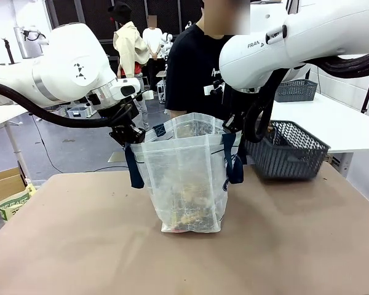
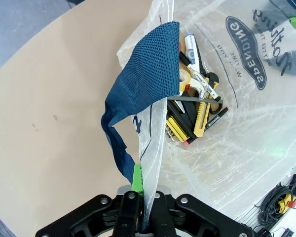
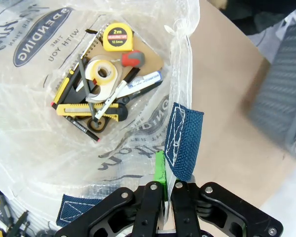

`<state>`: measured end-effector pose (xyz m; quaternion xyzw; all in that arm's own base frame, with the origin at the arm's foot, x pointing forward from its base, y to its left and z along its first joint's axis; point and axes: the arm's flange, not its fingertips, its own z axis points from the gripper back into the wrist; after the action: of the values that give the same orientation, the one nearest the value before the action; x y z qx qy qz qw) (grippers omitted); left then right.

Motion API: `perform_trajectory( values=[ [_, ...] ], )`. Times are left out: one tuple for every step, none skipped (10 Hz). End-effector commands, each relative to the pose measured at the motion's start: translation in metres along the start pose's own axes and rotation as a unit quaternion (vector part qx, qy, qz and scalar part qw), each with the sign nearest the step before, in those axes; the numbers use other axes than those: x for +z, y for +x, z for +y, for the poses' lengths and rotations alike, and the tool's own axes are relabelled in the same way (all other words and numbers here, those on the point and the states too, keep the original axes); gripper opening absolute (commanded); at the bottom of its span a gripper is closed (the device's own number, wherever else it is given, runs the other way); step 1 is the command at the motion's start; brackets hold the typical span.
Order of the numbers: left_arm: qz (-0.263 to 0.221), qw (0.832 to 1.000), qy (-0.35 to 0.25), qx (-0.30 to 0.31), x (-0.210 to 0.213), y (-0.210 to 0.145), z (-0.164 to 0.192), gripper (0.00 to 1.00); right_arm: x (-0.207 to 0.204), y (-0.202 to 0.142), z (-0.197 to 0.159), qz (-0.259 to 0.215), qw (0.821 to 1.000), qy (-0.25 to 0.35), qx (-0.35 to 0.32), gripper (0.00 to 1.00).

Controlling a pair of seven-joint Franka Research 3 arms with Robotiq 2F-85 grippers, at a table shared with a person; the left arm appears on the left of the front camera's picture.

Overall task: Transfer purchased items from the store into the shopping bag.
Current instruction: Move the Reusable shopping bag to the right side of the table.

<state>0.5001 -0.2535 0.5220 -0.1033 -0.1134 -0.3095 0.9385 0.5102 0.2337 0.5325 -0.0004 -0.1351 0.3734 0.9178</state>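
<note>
Standing upright at the middle of the brown table, one translucent frosted plastic shopping bag with navy lettering has its mouth spread wide. The left pincer is pressed together on the bag's thin rim beside one navy woven strap. The right pincer pinches the opposite rim next to the second navy strap.

On the bag's bottom lie the purchased items in a loose heap:
- one yellow tape measure
- one white roll of tape
- two yellow-and-black cutters
- one white marker with a blue cap
- one red-and-grey handle
- a few thin black pens whose number I cannot tell

One dark grey lattice plastic basket sits at the table's far right, near the bag.
</note>
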Motion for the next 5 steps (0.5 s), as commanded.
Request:
perform_trajectory(
  values=[
    [0.000,1.000,0.000,0.000,0.000,0.000,0.000,0.00,0.000,0.000,0.000,0.000,1.000,0.000,0.000,0.00],
    [-0.006,1.000,-0.004,-0.001,-0.001,0.005,-0.004,0.00,0.001,0.005,0.001,-0.003,1.000,-0.003,-0.019,0.00],
    [-0.011,1.000,-0.010,0.001,-0.002,0.009,-0.010,0.00,0.005,0.011,0.003,-0.004,0.999,-0.004,-0.037,0.00],
    [-0.017,1.000,-0.017,0.011,-0.002,0.015,-0.017,0.00,0.008,0.017,0.005,-0.007,0.998,-0.003,-0.056,0.00],
    [-0.021,0.999,-0.020,0.013,-0.004,0.020,-0.021,0.00,0.009,0.023,0.005,-0.008,0.998,-0.001,-0.060,0.00]
  ],
)
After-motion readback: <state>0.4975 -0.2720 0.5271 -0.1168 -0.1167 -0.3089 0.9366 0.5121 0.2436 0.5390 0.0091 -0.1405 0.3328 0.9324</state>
